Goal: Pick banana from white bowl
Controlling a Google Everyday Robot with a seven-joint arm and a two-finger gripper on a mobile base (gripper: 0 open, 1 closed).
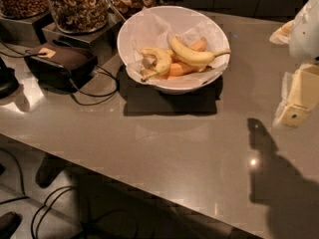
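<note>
On a grey countertop [189, 148], a large white bowl [130, 29] lined with crinkled white paper [149, 26] holds four pieces of fruit. The banana [192, 56], pale yellow and gently curved, lies on top of the pile inside the bowl, its thin brownish stem pointing right to the rim. A small curled banana [158, 59] sits just to its left, and two orange-toned pieces [182, 68] lie partly beneath it. The robot's gripper [297, 101] hangs above the counter at the right edge of the view, well apart from the bowl and touching nothing that can be seen; the claw is open. It holds no fruit. Its dark shadow [269, 168] falls across the counter at lower right. Behind the bowl, along the far left of the counter, stand glass jars of nuts [79, 6] on metal bases. In front of them rests a black device [60, 63], its cables [97, 96] looping over the surface toward the bowl.
</note>
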